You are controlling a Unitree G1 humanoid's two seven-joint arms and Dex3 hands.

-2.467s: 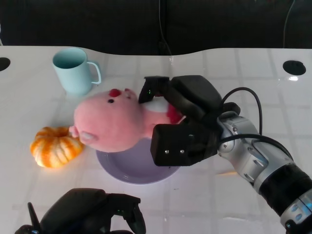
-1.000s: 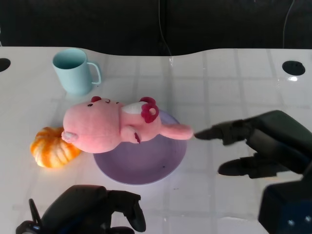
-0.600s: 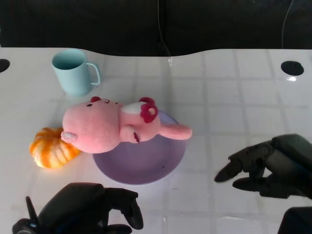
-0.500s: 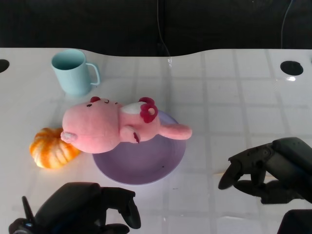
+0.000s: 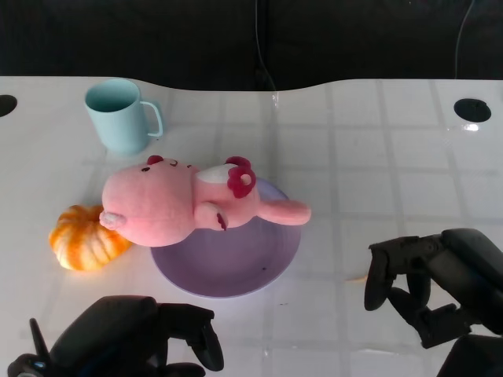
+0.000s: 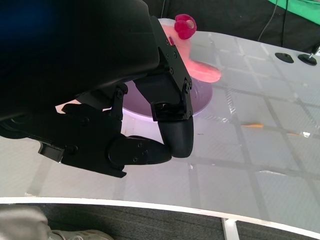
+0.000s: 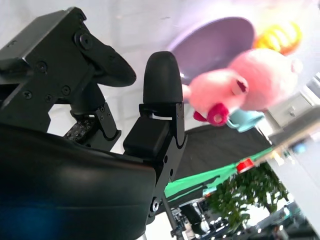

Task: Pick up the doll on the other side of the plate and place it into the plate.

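Pink doll (image 5: 177,203) lies half on purple plate (image 5: 236,259), head on orange pumpkin (image 5: 85,236). Both robot hands curled, holding nothing: right robot hand (image 5: 440,294), left robot hand (image 5: 130,345). Only head and right wrist views show cup (image 5: 118,114).

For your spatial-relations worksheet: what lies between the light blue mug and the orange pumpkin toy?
In the head view, the pink plush doll's head lies between the light blue mug and the orange pumpkin toy, resting against the pumpkin; bare white table separates mug and doll.
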